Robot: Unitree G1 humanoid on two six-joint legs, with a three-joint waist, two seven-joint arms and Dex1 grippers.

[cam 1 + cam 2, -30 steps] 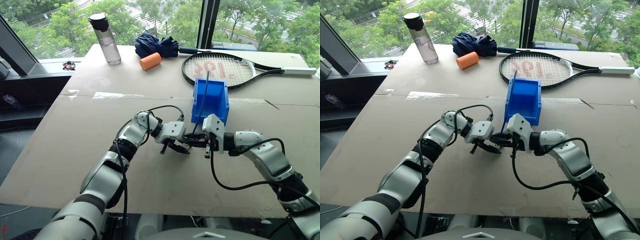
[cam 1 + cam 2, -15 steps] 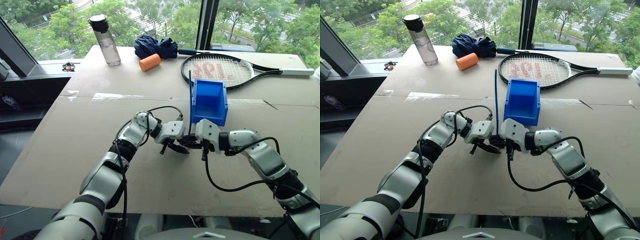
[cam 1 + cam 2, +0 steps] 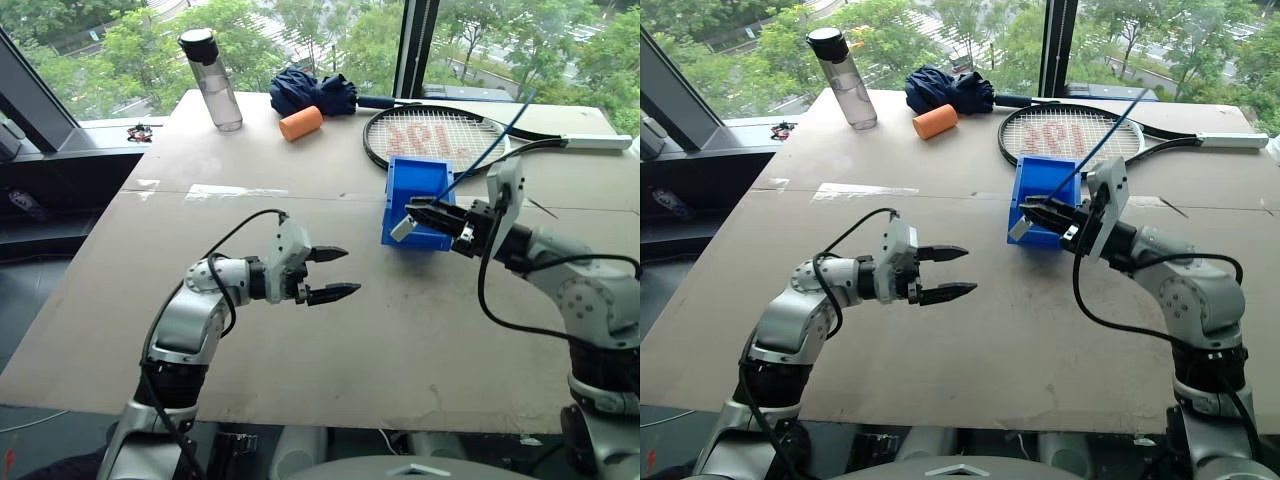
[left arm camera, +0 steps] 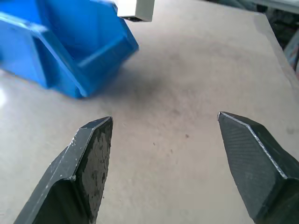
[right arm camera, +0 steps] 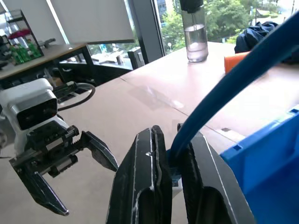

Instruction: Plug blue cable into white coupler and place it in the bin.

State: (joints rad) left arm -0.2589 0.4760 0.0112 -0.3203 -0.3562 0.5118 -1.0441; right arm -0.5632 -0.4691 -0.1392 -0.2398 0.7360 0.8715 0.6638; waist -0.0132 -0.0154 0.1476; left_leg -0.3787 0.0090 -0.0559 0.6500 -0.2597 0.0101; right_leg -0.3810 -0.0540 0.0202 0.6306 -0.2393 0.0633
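The right gripper [image 3: 425, 215] is seen raised above the table [image 3: 300, 320], its fingers clamped on the blue cable [image 3: 487, 150], which slants up and away over the racket [image 3: 440, 135]. The white coupler [image 3: 402, 229] is seen at the gripper's tip, just in front of the blue bin [image 3: 420, 188], which stands on the table before the racket head. From the head views it cannot be told whether the coupler touches the bin.

The left gripper [image 3: 335, 272] is held level over the bare table, well apart from the bin, its two fingers spread wide with nothing between them.

In the right wrist view, the cable is shown pinched between the closed fingers [image 5: 145, 186], a detail hidden in the head views; the opened left gripper [image 5: 70, 168] is also caught there. In the left wrist view, the sloped front of the bin [image 4: 70, 51] and the coupler's underside [image 4: 135, 9] hanging above it are shown beyond the parted fingertips [image 4: 93, 154].

At the table's far end, a water bottle [image 3: 210, 80], a dark-blue cloth bundle [image 3: 312, 90] and an orange cylinder [image 3: 300, 122] are seen.
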